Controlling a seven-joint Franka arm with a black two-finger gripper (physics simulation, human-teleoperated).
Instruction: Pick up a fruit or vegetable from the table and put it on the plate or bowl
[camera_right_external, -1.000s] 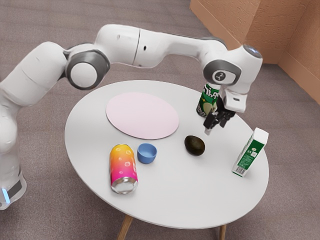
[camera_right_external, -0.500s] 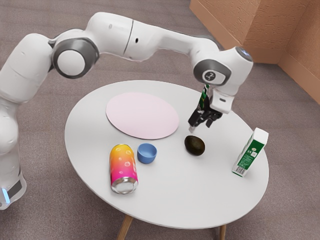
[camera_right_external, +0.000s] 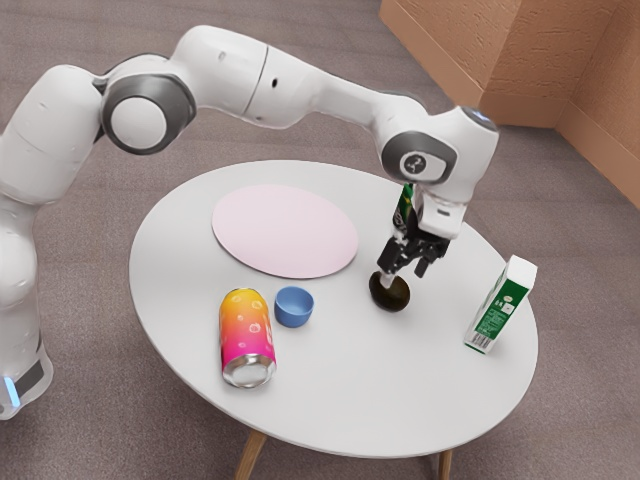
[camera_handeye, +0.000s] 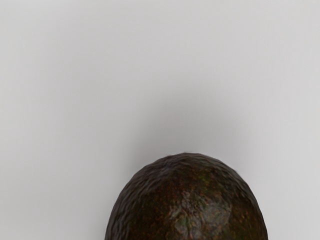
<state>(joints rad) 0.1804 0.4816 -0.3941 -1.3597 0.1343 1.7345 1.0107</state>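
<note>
A dark, bumpy avocado (camera_right_external: 392, 297) lies on the round white table (camera_right_external: 330, 390), to the exterior view's right of the pink plate (camera_right_external: 285, 230). My gripper (camera_right_external: 400, 272) hangs straight above it, open, its fingertips spread just over the fruit's top without gripping it. In the wrist view the avocado (camera_handeye: 187, 200) sits close under my hand. A small blue bowl (camera_right_external: 294, 305) stands in front of the plate.
A rainbow-coloured can (camera_right_external: 246, 335) lies on its side next to the bowl. A green can (camera_right_external: 403, 205) stands behind my hand, partly hidden by it. A green-and-white carton (camera_right_external: 500, 305) stands near the table's edge at the exterior view's right.
My hand has moved from beside the green can toward the exterior view's left and down, and now hovers right over the avocado. The objects have stayed put.
</note>
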